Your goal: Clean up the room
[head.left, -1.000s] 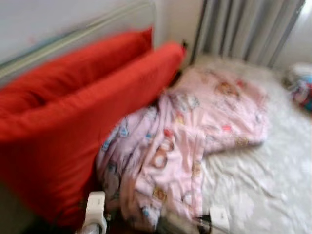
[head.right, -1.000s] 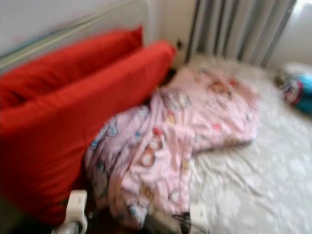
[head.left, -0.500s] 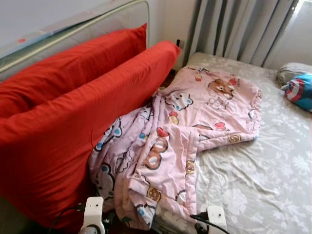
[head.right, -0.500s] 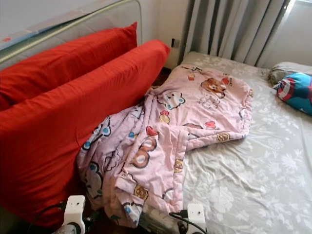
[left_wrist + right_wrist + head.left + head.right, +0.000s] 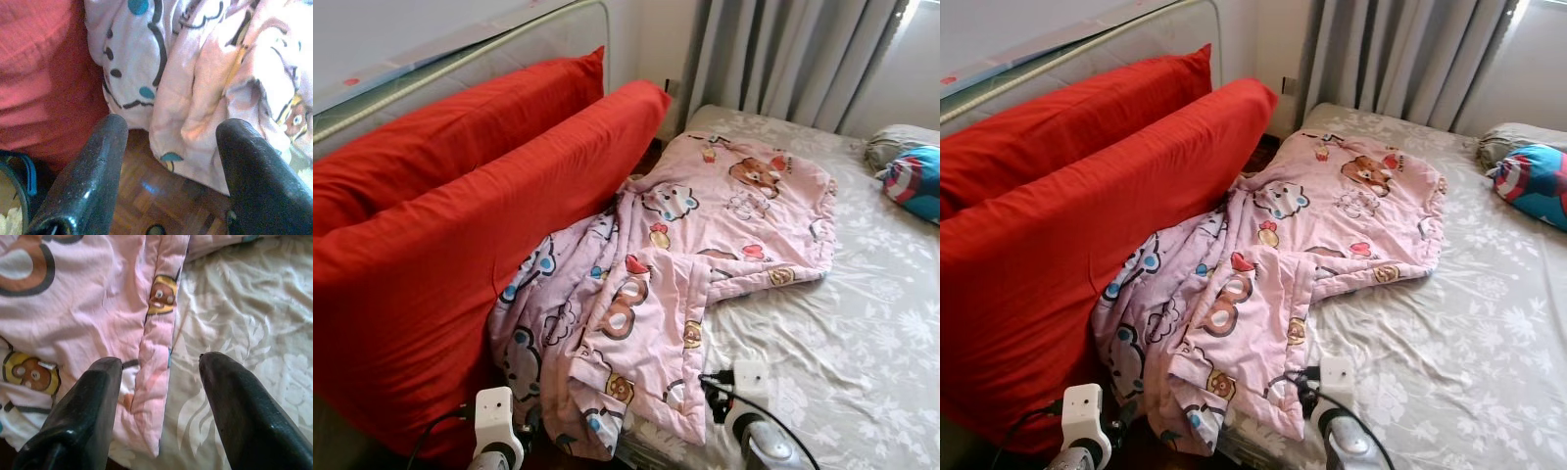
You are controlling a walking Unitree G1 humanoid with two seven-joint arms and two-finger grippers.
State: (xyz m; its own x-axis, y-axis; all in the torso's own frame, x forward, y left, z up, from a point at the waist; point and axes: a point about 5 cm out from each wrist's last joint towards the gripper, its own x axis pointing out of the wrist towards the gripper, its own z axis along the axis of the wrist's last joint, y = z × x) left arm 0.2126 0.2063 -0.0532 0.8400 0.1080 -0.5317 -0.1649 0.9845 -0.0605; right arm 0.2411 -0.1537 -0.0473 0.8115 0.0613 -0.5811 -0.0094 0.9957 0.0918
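A pink cartoon-print blanket (image 5: 685, 255) lies crumpled across the near corner of the bed (image 5: 862, 333), one end hanging off the edge toward the wooden floor. My left gripper (image 5: 171, 161) is open, low beside the hanging end of the blanket (image 5: 205, 73), above the floor. Over the blanket's hem (image 5: 156, 357) on the grey floral sheet, my right gripper (image 5: 159, 396) is open with nothing between its fingers. Both wrists show at the bottom of the eye views, the left wrist (image 5: 494, 421) and the right wrist (image 5: 749, 411).
Two big red cushions (image 5: 460, 225) lean against the wall and a metal bed frame (image 5: 489, 49) on the left. Grey curtains (image 5: 783, 49) hang behind the bed. A grey pillow (image 5: 901, 145) and a blue-red cushion (image 5: 913, 181) lie at the far right.
The blur from a second ago has cleared and the view has settled. My right arm has risen forward over the blanket's edge on the bed; the left arm has barely moved.
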